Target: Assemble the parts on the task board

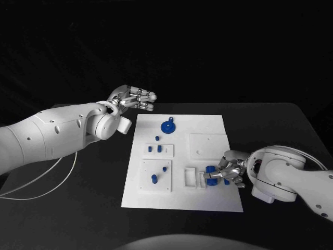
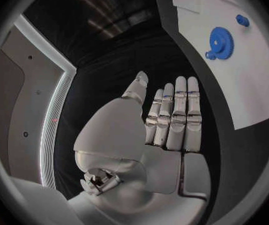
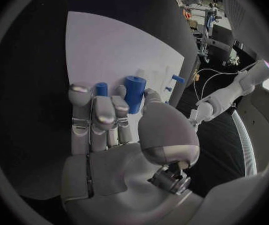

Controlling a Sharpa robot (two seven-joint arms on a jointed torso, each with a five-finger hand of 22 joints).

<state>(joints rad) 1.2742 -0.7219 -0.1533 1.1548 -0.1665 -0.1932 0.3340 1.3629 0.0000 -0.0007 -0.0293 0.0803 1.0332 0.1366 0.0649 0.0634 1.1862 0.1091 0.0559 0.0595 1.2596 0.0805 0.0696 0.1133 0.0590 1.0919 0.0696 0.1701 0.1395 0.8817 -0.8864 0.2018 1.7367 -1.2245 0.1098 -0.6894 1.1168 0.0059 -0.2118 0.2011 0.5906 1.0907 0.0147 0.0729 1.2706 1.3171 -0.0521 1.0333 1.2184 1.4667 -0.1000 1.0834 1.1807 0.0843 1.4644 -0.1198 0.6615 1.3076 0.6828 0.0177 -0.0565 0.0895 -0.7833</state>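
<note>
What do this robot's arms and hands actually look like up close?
Both arms are smooth, rounded white shells with small dark dots on them. A thin white cable trails from the left arm. The left hand and right hand are silver metal with many jointed, segmented fingers; the fingertips look rounded and grey. The palm is a pale, domed casing above a metal wrist fitting.
</note>
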